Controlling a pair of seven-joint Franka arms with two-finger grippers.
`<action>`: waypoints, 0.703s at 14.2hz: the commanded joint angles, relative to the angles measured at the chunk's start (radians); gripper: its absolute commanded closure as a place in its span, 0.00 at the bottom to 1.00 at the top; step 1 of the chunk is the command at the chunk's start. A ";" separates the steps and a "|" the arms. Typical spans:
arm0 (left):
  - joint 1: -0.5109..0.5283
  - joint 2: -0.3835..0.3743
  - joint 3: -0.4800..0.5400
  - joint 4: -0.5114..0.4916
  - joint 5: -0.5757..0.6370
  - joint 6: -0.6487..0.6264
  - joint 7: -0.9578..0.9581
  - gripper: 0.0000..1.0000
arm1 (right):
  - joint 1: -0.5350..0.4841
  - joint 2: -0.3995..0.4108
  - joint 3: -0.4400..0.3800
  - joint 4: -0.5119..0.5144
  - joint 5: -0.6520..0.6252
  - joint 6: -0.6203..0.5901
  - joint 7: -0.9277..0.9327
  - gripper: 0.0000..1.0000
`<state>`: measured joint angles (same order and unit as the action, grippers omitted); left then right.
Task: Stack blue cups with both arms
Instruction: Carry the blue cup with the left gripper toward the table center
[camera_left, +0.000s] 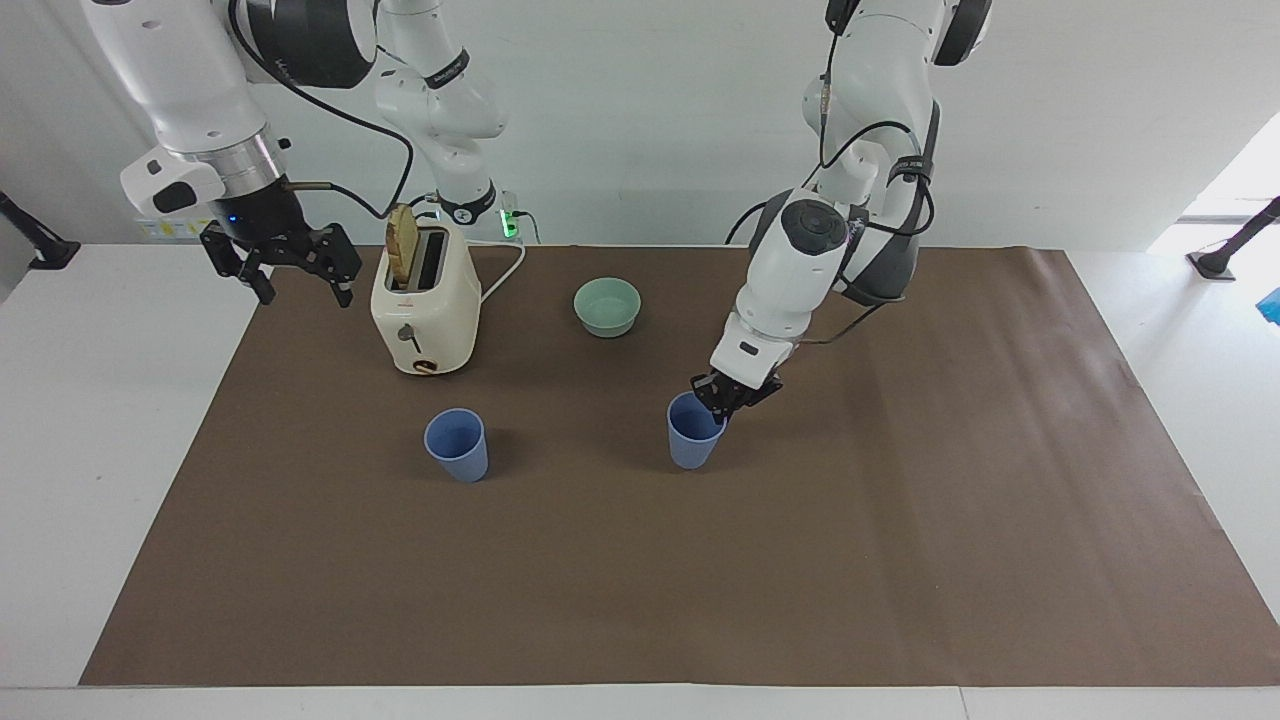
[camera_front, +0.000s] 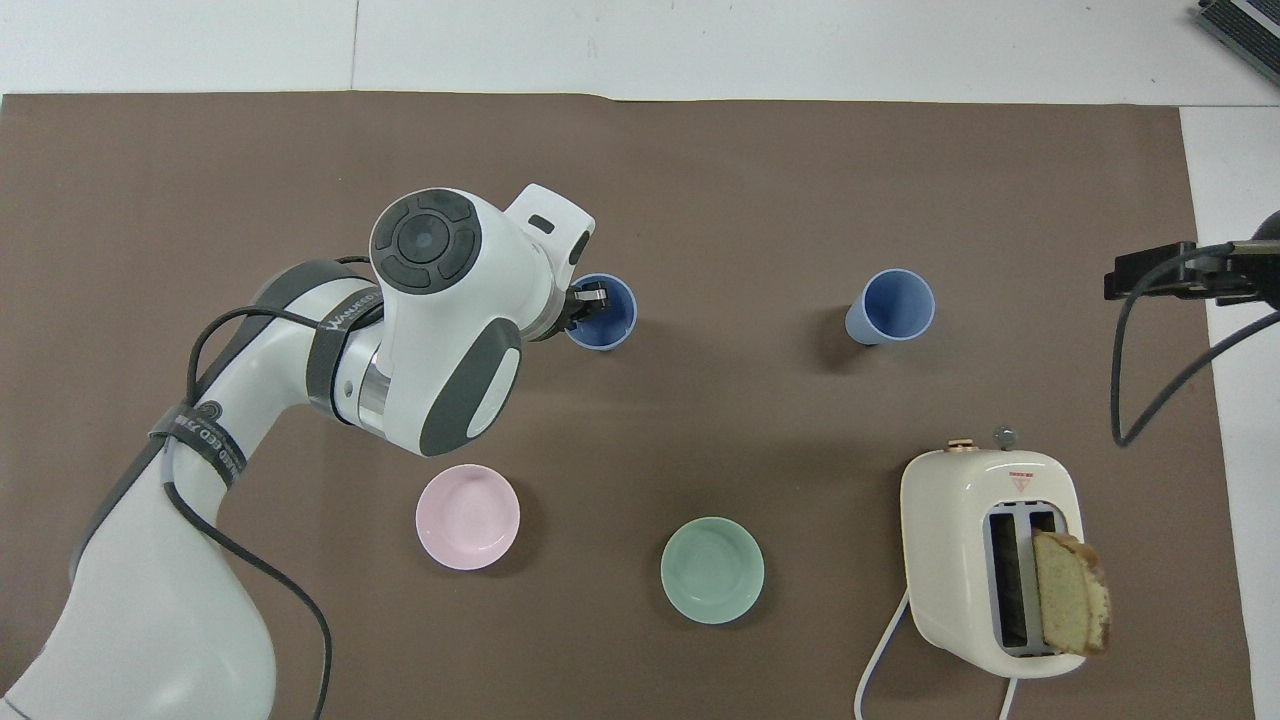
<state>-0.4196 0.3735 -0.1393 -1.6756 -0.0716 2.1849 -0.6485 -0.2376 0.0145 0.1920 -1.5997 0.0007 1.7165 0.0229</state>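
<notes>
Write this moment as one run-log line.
left gripper: shut on carried blue cup | right gripper: open, waiting | other blue cup: standing

Both arms are glossy white shells with dark grey joint caps and black bands lettered in white. The left arm (camera_front: 440, 320) has a round grey end cap ringed with small pads, a silver wrist ring and a black cable looped along its links. The right arm (camera_left: 190, 80) has a silver wrist, a green light and a black cable.
</notes>
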 joint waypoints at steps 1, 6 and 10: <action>-0.027 0.015 0.018 0.007 0.024 0.016 -0.017 1.00 | -0.005 -0.016 0.001 -0.019 0.018 0.000 -0.014 0.00; -0.024 0.022 0.018 -0.007 0.029 0.023 -0.011 0.91 | -0.005 -0.016 0.001 -0.019 0.018 0.000 -0.014 0.00; -0.019 0.016 0.023 0.017 0.076 0.000 -0.008 0.00 | -0.005 -0.016 0.001 -0.019 0.018 0.000 -0.014 0.00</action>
<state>-0.4277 0.3943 -0.1339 -1.6780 -0.0305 2.1949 -0.6484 -0.2376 0.0145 0.1919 -1.5997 0.0007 1.7165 0.0229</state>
